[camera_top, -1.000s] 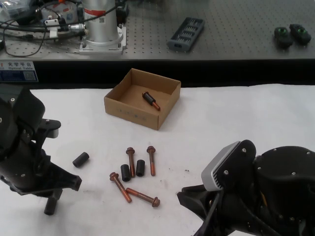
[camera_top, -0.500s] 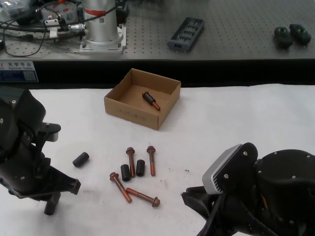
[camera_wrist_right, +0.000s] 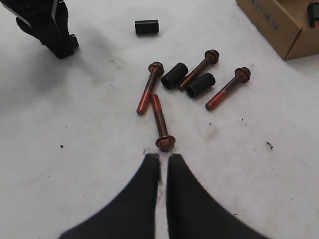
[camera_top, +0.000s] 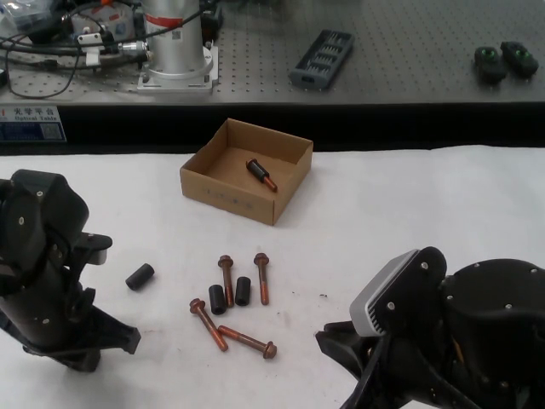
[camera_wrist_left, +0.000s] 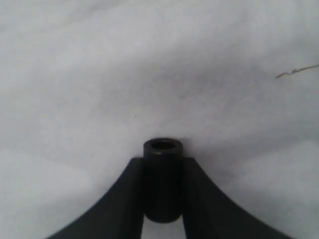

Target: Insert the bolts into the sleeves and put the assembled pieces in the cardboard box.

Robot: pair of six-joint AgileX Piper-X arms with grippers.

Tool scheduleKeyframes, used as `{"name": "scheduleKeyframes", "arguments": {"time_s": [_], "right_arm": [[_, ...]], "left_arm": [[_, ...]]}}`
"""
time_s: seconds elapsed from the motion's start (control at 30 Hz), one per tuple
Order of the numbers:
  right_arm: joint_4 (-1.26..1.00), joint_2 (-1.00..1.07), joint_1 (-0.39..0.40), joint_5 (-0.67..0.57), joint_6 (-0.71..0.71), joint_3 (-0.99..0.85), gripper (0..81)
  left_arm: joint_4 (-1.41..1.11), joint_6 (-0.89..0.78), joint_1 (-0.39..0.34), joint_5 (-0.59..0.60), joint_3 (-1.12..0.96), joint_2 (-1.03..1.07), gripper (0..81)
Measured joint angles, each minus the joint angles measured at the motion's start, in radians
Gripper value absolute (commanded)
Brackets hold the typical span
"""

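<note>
One sleeve [camera_wrist_left: 163, 185] sat clamped between the fingers of the left gripper [camera_wrist_left: 163, 164] at the left of the bench, its open bore turned toward the wrist camera. To its right lay a loose sleeve [camera_top: 140, 277], then four bolts [camera_top: 226, 280] scattered around two more sleeves [camera_top: 217, 299]. Beyond them stood the cardboard box [camera_top: 223, 198] with one assembled piece [camera_top: 261, 174] inside. At the right, the right gripper [camera_wrist_right: 163, 157] hung empty, its fingers all but touching, just short of the head of the nearest bolt [camera_wrist_right: 163, 122].

The likely trouble was the pick. That bolt lay just beside another, so fingers spreading around it could nudge its neighbour or roll it away. The held sleeve seemed gripped only near the fingertips, and a bolt pushed in off-axis could twist it free.

A blue-and-white label [camera_top: 31, 122] on the bench edge at far left carried print too small to make out.
</note>
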Motion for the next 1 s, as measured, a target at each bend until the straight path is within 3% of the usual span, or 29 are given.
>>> {"name": "scheduleKeyframes", "arguments": {"time_s": [0.27,0.5,0.67,1.0], "right_arm": [[-0.004,0.0,0.0,0.049,-0.039,0.0,5.8],[-0.004,0.0,0.0,0.065,-0.039,0.0,5.8],[-0.004,0.0,0.0,0.069,-0.039,0.0,5.8],[-0.004,0.0,0.0,0.069,0.037,0.0,5.8]], "left_arm": [[-0.006,0.032,0.004,0.023,0.0,0.0,0.6],[-0.05,0.014,0.004,0.154,0.0,-0.031,0.6],[-0.348,-0.19,0.004,0.223,0.184,-0.183,0.6],[-0.658,-0.315,-0.01,0.276,0.526,-0.547,0.6]]}}
